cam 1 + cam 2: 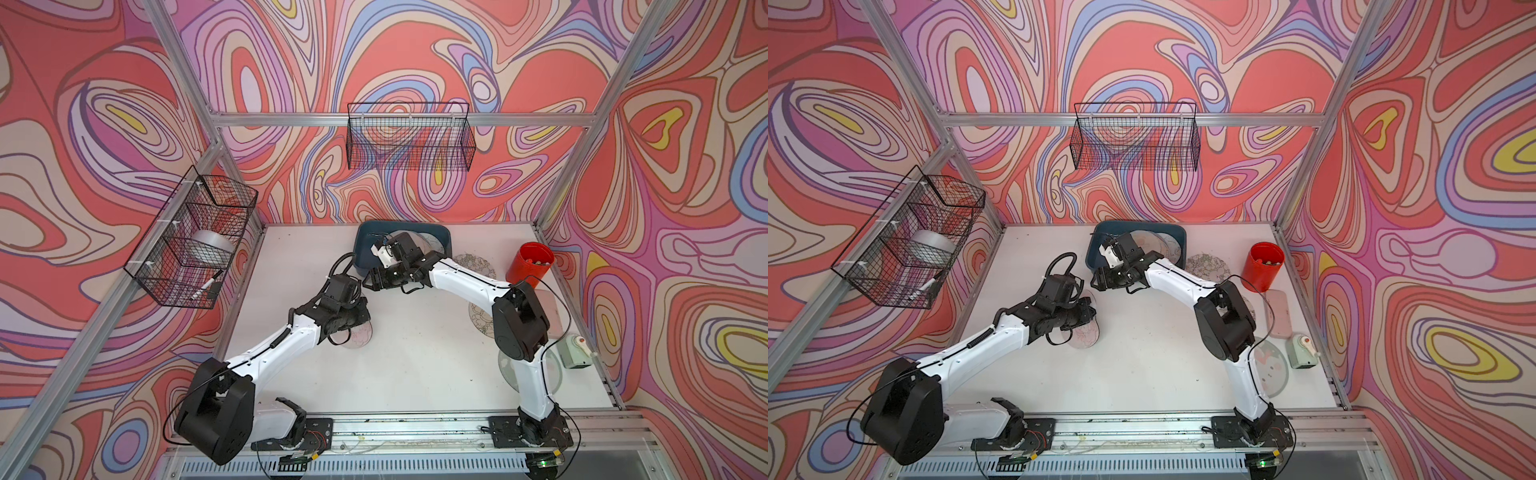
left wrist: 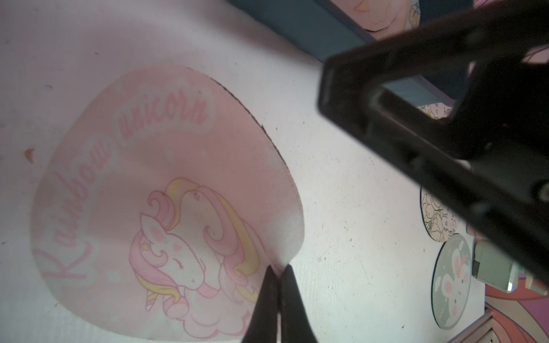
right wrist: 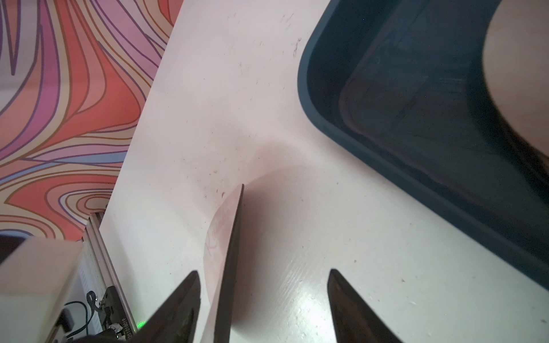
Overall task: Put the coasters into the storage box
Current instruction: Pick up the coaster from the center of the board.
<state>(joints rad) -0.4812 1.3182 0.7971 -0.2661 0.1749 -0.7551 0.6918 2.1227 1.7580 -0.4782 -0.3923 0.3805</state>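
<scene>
- The left gripper [image 2: 277,268], low centre in the left wrist view, is clamped tight on the rim of the thin round pink "Rainbow unicorn" coaster [image 2: 166,193]. The disc bows away from the pinch.
- The right gripper [image 3: 263,271], low centre in the right wrist view, stands wide and empty. The pink disc shows edge-on between its fingers, nearer the frame-left one and touching neither.
- Judged step: hand the disc over to the right arm.
  - Centre the rim between the right fingers.
  - Close the right gripper firmly before the left gripper lets go.
  - Bite well inside the rim, since the disc looks floppy.
- The shallow dark teal plastic storage box [image 3: 326,118], upper right of that view, lies just beside the handover. Carry the disc over the wall and release it flat.
- Hard to make out:
  - In both top views the wrists cover the pinch and the box's near wall.
  - The discs inside the box cannot be counted.
  - Whether the pink disc's free edge touches the white table [image 1: 415,374] cannot be told.
- At frame right:
  - The pale line-drawn coaster [image 1: 478,266] is partly covered by the right arm.
  - The second line-drawn coaster [image 1: 478,322] is half under the right arm.
  - The grey rabbit coaster [image 1: 1273,370] is partly cut by that arm.
</scene>
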